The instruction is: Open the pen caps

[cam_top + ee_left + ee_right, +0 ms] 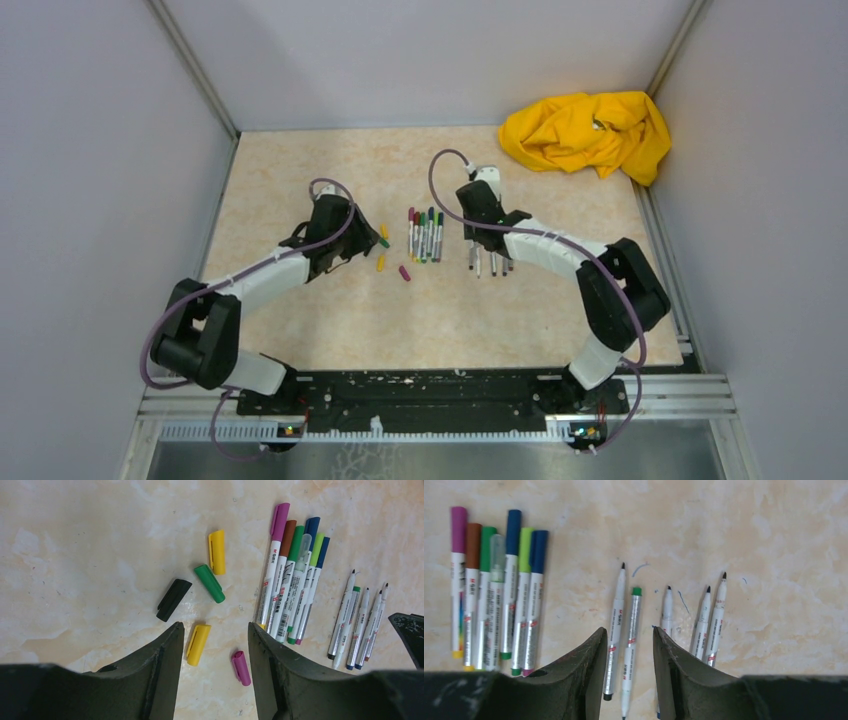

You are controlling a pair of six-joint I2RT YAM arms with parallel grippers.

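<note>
Beige marbled counter (pixel 300 330) fills the grey-walled cell, with a crumpled yellow cloth (pixel 588 130) in its far right corner. Five stubby loose plastic caps (pixel 209 583) lie under the left claw (pixel 215 630): two yellow, one green, one black, one magenta. Its fingers are spread and empty. The right claw (pixel 629 630) is likewise spread, gripping nothing, above five bare-tipped grey-white pens (pixel 667 607). Between the arms lies a tight row of capped marker pens (pixel 292 580). The task looks partway done, between pens. Next, one capped pen needs lifting, one claw pinching its barrel, the other pulling its cap.
</note>
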